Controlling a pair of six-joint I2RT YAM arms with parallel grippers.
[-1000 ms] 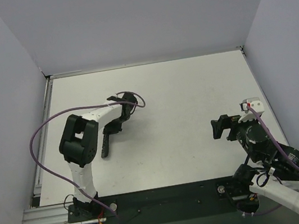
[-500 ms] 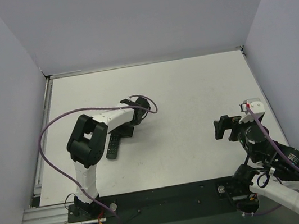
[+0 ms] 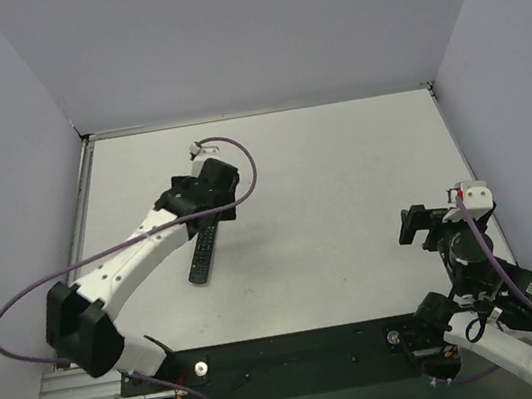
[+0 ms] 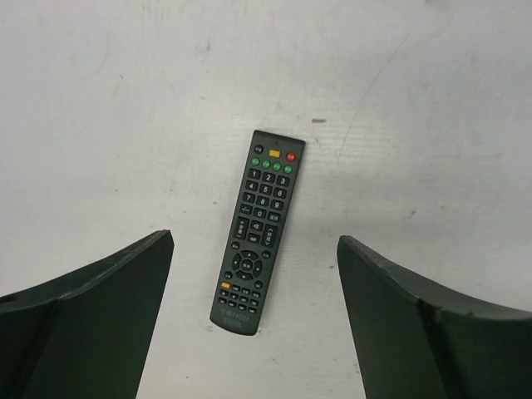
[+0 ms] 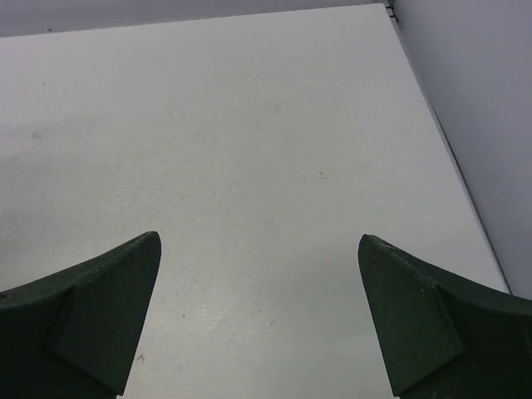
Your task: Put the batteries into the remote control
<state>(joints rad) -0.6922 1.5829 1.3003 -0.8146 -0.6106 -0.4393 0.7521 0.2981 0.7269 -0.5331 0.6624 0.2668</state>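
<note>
slim black rectangular remote control (image 4: pixel 258 229) laid buttons-up on white table (image 3: pixel 344 177), 8 o'clock of centre. left gripper (image 4: pixel 253 241) spread above it, right gripper (image 5: pixel 258 239) spread, both empty. batteries not seen. judged next: left arm to draw back, remote left buttons-up.

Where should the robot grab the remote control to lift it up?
Probably by its two long edges near the middle, coming straight down from above. The remote control lies flat, buttons up, and is long and slim, so its narrow width is easy to pinch, with table showing on both sides.
</note>
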